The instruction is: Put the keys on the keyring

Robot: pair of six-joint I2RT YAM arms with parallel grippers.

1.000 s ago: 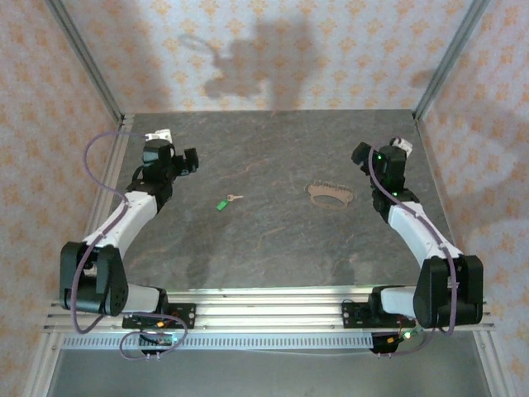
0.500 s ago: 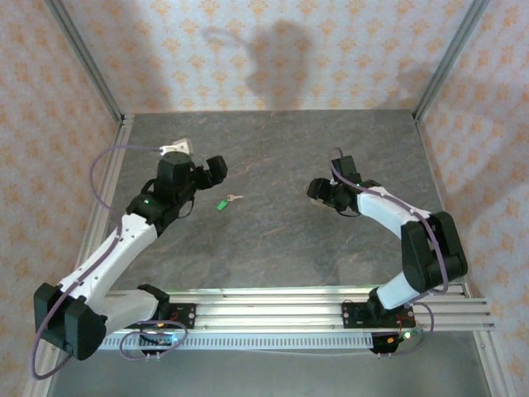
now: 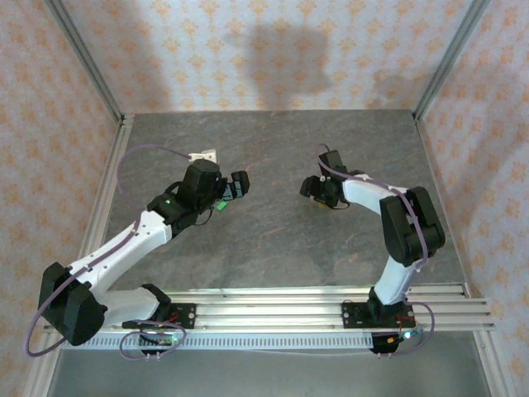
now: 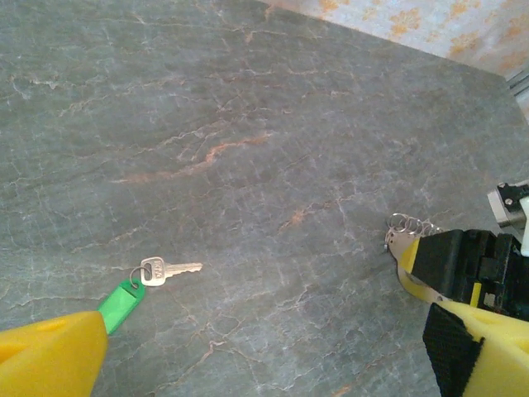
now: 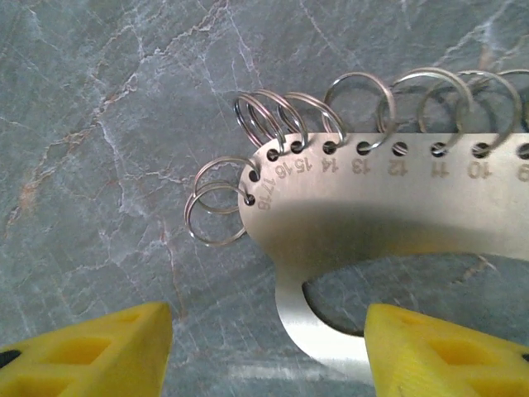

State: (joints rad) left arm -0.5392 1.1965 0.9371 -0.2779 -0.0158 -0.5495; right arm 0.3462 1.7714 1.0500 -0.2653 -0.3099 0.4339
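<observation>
Left tool (image 4: 264, 335) gapes wide, empty, high above the green key (image 4: 149, 279) lying flat on the counter (image 4: 248, 99), not lined up to pinch. Right tool (image 5: 264, 331), spread and empty, straddles the keyring (image 5: 372, 207).

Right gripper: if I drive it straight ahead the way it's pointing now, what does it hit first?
Most likely the keyring. Its curved metal plate lies on the table directly ahead, in line with the gap between the open fingers of the right gripper. How near it is, the wrist view does not settle.

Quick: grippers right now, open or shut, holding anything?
Left gripper: open, holding nothing.
Right gripper: open over the keyring, not gripping it.
</observation>
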